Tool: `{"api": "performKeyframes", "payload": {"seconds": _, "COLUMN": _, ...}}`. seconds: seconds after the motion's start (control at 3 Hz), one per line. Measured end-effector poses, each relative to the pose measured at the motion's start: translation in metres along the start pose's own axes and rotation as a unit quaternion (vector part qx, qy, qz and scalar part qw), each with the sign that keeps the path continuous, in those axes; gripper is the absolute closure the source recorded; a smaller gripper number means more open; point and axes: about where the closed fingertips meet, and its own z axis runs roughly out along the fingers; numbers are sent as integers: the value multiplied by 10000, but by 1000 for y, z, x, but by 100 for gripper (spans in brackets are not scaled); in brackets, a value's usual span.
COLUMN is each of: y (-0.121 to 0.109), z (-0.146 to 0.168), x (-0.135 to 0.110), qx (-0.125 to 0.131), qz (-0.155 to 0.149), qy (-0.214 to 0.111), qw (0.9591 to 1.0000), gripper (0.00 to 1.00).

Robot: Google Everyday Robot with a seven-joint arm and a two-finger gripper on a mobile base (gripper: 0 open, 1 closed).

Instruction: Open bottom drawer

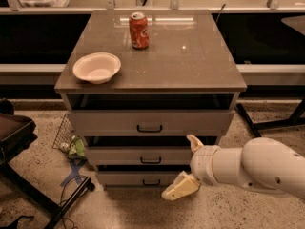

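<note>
As the task stands: nothing is pulled yet; the bottom drawer (128, 178) looks shut, its front lined up under the two above.
Bottom drawer's place: lowest in the cabinet, just above the speckled floor, with its black handle (151, 182) at the middle of the front.
Gripper (187, 165): low at the cabinet's right front corner, fingers spread wide and holding nothing; one finger points up beside the middle drawer (138, 155), the other lies near the bottom drawer's right end.
Left to do: bring the gripper left to the handle, close on it, pull outward.
On top: a red can (138, 30) and a white bowl (97, 67), both well clear of the work.
Possible obstacles: floor clutter (71, 149) and a dark stand (14, 137) sit left of the cabinet; nothing shows directly ahead of the drawer front.
</note>
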Motion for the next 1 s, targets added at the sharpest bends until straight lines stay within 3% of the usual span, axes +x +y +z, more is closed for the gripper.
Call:
{"api": "performKeyframes", "payload": {"seconds": 0.67, "y": -4, "z": 22, "x": 10, "qx": 52, "qz": 98, "qy": -116, "qw": 9999, "gripper": 0}}
{"api": "performKeyframes", "payload": {"seconds": 1.0, "y": 2, "z": 62, "x": 39, "qx": -36, "qz": -138, "qy": -427, "qw": 9990, "gripper": 0}}
